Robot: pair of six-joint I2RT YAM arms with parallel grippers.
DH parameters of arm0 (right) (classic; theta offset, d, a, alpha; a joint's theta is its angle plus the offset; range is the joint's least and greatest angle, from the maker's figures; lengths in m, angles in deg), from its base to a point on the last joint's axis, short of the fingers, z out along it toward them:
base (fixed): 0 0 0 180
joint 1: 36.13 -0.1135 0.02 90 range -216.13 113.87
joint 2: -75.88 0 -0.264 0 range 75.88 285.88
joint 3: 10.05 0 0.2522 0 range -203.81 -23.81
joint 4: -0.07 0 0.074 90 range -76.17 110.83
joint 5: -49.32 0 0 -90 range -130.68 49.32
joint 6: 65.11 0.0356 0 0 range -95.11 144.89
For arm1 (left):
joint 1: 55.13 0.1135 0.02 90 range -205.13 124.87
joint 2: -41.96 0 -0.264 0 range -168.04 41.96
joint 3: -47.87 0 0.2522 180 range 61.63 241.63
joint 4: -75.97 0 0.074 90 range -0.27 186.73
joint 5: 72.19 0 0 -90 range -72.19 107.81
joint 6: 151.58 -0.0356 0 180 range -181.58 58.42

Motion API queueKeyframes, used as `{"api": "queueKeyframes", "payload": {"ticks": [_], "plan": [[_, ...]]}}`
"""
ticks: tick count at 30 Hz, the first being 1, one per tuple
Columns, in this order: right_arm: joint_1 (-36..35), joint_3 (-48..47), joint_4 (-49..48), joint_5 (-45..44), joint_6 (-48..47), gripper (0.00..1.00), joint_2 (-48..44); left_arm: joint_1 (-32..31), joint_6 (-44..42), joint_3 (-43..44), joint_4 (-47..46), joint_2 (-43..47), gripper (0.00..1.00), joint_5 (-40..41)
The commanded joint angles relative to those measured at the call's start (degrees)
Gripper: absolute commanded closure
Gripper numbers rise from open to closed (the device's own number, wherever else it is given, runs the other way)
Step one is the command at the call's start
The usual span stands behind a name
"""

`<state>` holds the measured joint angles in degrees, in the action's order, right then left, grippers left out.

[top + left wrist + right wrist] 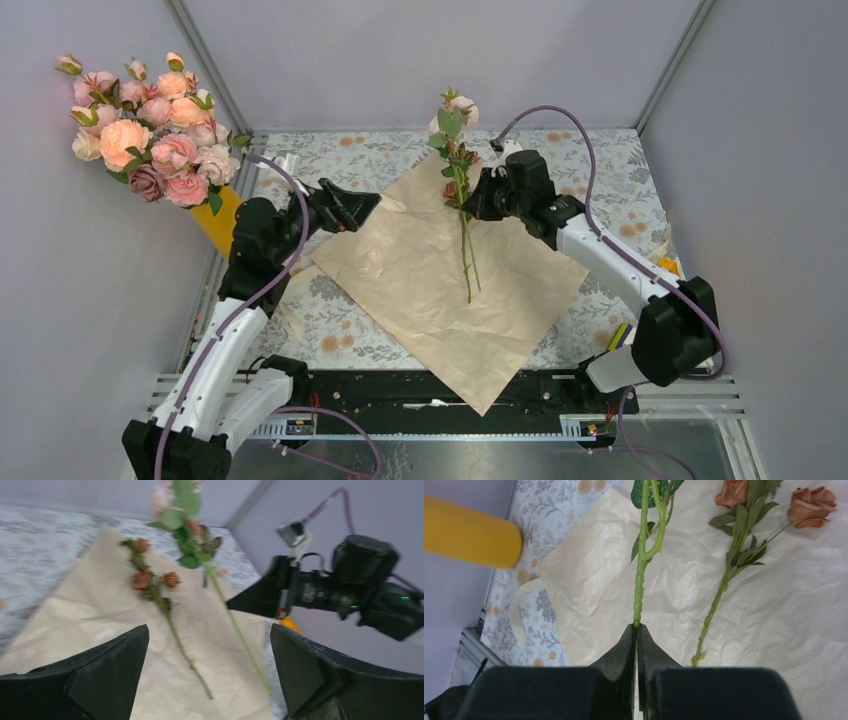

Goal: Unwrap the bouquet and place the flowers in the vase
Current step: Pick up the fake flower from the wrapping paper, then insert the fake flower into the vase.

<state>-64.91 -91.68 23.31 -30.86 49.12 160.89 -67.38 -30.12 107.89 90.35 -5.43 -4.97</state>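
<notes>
The right end effector (637,630) is pinched shut on the middle of a thin green stem (640,580), holding one flower (455,125) lifted over the far side of an opened sheet of crinkled paper (420,290). A second flower (720,587), with small brownish blooms, lies flat on that paper just beside the held one. The left end effector (355,208) hovers at the paper's left edge with its jaws wide apart, holding nothing. These flowers look very light, with thin, bendy stems that could slip or swing, so a firm pinch at the middle of the stem, below the leaves, seems the safest hold. The yellow vase (220,222) is well off to the left, at the edge of the patterned counter (600,180), under a big bunch of roses (150,125). That bunch hides the vase's mouth, and whether it stands upright or leans is unclear. The right wrist view cuts off the held flower's bloom, the left wrist view is blurred, and from above the two stems overlap.
</notes>
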Motion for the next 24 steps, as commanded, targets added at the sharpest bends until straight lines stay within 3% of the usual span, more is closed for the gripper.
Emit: {"api": "queueKeyframes", "payload": {"ticks": [1,4,12,18,24], "plan": [[-0.61,3.92,-8.74,6.80,0.47,1.00,-6.03,-4.82,14.57,-2.10,-19.46,-4.69,0.01,-6.30],[-1.17,5.80,-11.72,8.56,0.46,1.00,-9.90,-9.24,18.73,-1.66,-26.66,-9.40,0.01,-6.60],[-4.82,7.10,-13.74,9.73,-1.63,1.00,-17.94,-15.38,23.68,2.59,-32.81,-17.35,0.02,-4.94],[-8.06,6.26,-13.38,10.51,-3.99,1.00,-20.01,-16.83,26.10,6.91,-36.60,-20.65,0.10,-6.22],[-10.31,6.05,-13.34,11.37,-5.74,1.00,-21.04,-16.93,24.58,9.25,-33.82,-21.77,0.21,-5.78]]}}
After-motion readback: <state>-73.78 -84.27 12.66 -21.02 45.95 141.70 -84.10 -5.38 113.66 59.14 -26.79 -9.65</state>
